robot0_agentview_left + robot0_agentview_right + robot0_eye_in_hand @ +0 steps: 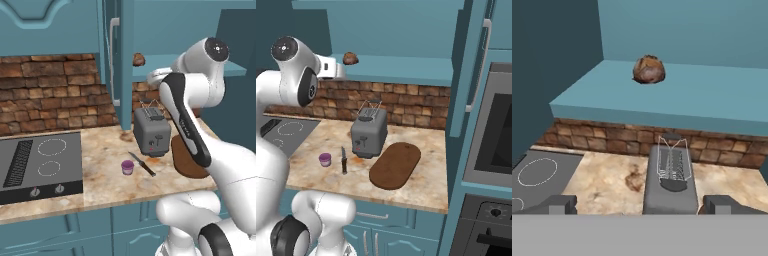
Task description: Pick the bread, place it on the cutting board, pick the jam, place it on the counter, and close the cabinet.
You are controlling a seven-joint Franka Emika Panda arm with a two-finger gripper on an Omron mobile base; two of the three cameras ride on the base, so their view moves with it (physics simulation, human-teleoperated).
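- While the bread (648, 69) sits on the open cabinet's (118, 55) shelf above the toaster (369, 132), the claw (640, 204) hangs released in front of it, holding nothing.
- Jam (128, 167) stands on the bench (105, 180) left of the toaster; the cutting board (395, 165) lies to the toaster's right.
- Risk, as a judgement: a reach too low would strike the shelf edge above the toaster, and a shallow pinch could roll the round bread deeper in.
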